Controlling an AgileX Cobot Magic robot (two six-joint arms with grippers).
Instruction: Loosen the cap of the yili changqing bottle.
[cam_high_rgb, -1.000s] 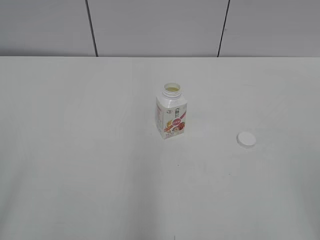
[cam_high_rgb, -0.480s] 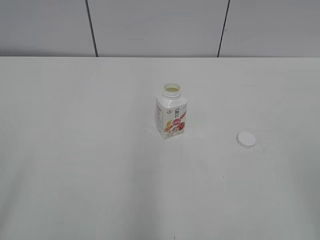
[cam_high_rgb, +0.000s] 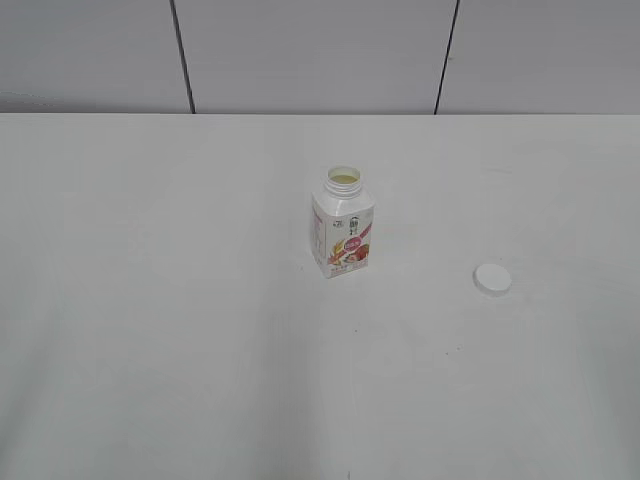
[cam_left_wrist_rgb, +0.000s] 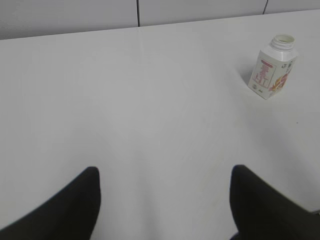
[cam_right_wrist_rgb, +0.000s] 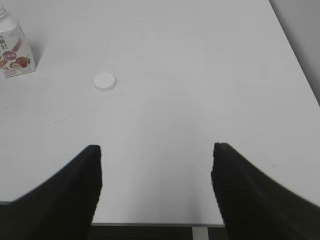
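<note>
The yili changqing bottle (cam_high_rgb: 342, 230) stands upright near the middle of the white table with its neck open. It also shows in the left wrist view (cam_left_wrist_rgb: 272, 75) and at the left edge of the right wrist view (cam_right_wrist_rgb: 14, 52). The white cap (cam_high_rgb: 492, 279) lies flat on the table to the bottle's right, apart from it, and shows in the right wrist view (cam_right_wrist_rgb: 105, 81). My left gripper (cam_left_wrist_rgb: 164, 175) is open and empty, well back from the bottle. My right gripper (cam_right_wrist_rgb: 157, 150) is open and empty near the table's front edge. Neither gripper shows in the exterior view.
The white table (cam_high_rgb: 150, 300) runs back to a grey panelled wall (cam_high_rgb: 300, 50). The table's front edge (cam_right_wrist_rgb: 150, 224) and right edge (cam_right_wrist_rgb: 295, 65) show in the right wrist view.
</note>
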